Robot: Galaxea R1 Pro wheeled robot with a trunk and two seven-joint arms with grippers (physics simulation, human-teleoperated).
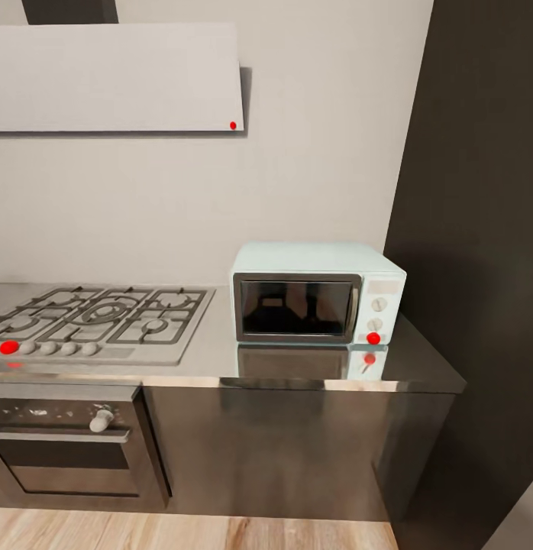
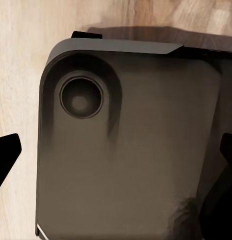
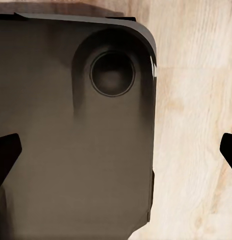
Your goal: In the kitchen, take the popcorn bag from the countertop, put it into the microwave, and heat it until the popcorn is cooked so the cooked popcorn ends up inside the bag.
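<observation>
The pale blue-white microwave (image 1: 316, 294) stands on the grey steel countertop (image 1: 213, 355) at its right end, with its dark glass door (image 1: 295, 307) closed. Beside the door are two white knobs (image 1: 379, 304) and a small red light (image 1: 373, 338). The popcorn bag and the popcorn are out of view. My left gripper (image 2: 116, 155) is open, its black fingertips (image 2: 7, 156) wide apart above my own dark base (image 2: 130, 165). In the same way my right gripper (image 3: 116, 150) is open over the base (image 3: 61, 145), with nothing between its fingers.
A steel gas hob (image 1: 98, 315) sits left of the microwave under a flat white hood (image 1: 114, 76). A black oven (image 1: 64, 447) is built in below the hob. A tall dark cabinet (image 1: 480, 229) bounds the counter's right end. The floor (image 1: 182, 531) is pale wood.
</observation>
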